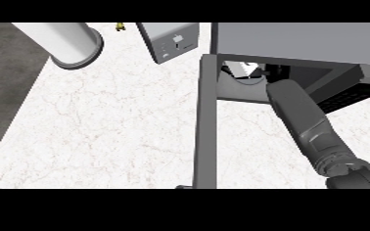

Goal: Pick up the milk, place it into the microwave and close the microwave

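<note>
The grey microwave stands at the back right with its door swung open toward me, seen edge-on. Inside the cavity a white milk carton shows partly under the microwave's top. My right forearm reaches in from the lower right. Only a dark bit of my right hand shows, right beside the milk; the microwave's top hides the rest, so the grip cannot be read. My left hand is out of the picture.
A large white cylinder stands at the back left. A small grey appliance with buttons sits left of the microwave, and a tiny yellow object lies to the left of it. The counter's left edge borders dark floor.
</note>
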